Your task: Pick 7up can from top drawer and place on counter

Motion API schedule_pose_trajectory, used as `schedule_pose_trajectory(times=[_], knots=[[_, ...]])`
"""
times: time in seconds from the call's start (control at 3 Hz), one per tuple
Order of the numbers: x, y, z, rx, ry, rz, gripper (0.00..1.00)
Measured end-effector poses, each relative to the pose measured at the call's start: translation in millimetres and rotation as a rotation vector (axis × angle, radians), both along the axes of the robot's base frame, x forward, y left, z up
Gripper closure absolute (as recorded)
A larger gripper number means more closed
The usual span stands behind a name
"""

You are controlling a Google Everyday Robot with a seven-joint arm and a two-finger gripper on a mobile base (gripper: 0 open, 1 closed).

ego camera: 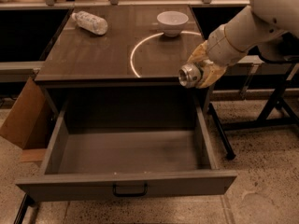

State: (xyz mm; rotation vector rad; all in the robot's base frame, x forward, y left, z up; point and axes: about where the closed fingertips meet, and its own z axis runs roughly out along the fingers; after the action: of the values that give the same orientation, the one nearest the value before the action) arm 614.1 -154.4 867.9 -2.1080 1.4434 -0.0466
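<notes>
My gripper (198,69) is shut on the 7up can (189,74), whose shiny silver round end faces the camera. It holds the can in the air at the counter's front right corner, just above the level of the counter top. The counter (93,50) is a brown glossy top with a pale circle line (135,55). The top drawer (126,183) is pulled fully open below it; its grey inside holds nothing that I can see, and a small dark handle (129,189) sits on its front panel.
A clear plastic bottle (89,22) lies at the counter's back left. A white bowl (172,22) stands at the back, on the circle's far edge. A cardboard box (23,120) leans at the left. Black stand legs (261,120) are at the right.
</notes>
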Motion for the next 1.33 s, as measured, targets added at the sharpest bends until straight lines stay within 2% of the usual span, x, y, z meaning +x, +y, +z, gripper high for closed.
schedule_pose_trajectory(times=[0.33,0.67,1.0,1.33], knots=[[26.7,5.6,20.5,0.001,-0.072,-0.013,1.0],[27.7,7.3,20.8,0.001,-0.073,-0.012,1.0],[47.0,33.0,35.3,0.026,-0.098,0.027,1.0],[71.5,68.7,56.9,0.078,-0.127,0.056,1.0]])
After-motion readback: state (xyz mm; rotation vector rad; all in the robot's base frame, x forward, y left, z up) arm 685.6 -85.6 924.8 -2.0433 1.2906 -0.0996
